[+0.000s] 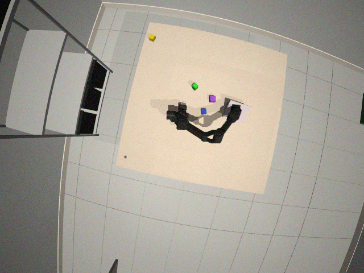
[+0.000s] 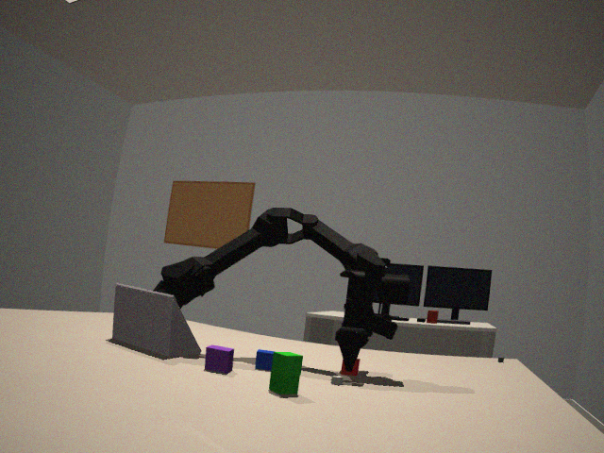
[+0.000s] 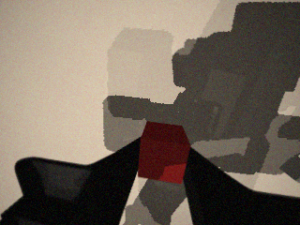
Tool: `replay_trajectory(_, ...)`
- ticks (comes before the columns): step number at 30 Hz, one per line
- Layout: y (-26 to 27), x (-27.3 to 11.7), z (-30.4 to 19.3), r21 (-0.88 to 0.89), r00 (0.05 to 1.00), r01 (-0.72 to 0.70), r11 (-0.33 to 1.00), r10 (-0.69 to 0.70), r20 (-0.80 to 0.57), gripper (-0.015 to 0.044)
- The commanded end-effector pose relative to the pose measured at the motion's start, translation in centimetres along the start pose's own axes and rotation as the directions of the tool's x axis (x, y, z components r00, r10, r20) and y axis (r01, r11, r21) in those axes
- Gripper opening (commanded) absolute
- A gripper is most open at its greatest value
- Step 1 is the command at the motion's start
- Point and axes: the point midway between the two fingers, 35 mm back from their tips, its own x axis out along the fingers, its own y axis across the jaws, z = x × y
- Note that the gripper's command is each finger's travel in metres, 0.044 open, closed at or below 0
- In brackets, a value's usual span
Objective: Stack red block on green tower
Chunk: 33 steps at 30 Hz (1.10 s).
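Observe the gripper (image 3: 163,161) pointing straight down at the table (image 2: 146,419). Its two dark fingers are closed against opposite sides of the red block (image 3: 164,152), which fills the gap between them. In the exterior view, the red block (image 2: 350,368) sits low at the fingertips; you cannot tell from this angle whether it touches the table surface.

Locate the green tower (image 2: 285,373), standing upright and apart from the gripper, nearer the exterior camera. From above, the green tower (image 1: 194,86) lies beyond the gripper (image 1: 182,103). Note the blue block (image 2: 264,359) and the purple block (image 2: 219,359), both resting on the table between the tower and the grey wedge (image 2: 148,323) at the arm's base.
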Motion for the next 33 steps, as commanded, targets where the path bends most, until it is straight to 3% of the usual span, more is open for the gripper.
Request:
replay_trajectory(1,-0.1,-0.1,0.0,0.003,1.000,0.005,1.000,-0.005,0.000,0.0078)
replay_trajectory(4,-0.1,-1.0,0.0,0.003,1.000,0.005,1.000,-0.005,0.000,0.0000)
replay_trajectory(25,0.0,-10.8,0.0,0.004,1.000,0.010,1.000,-0.010,-0.002,0.0000)
replay_trajectory(33,0.1,-11.6,0.0,0.004,1.000,0.011,1.000,-0.011,-0.001,0.0000)
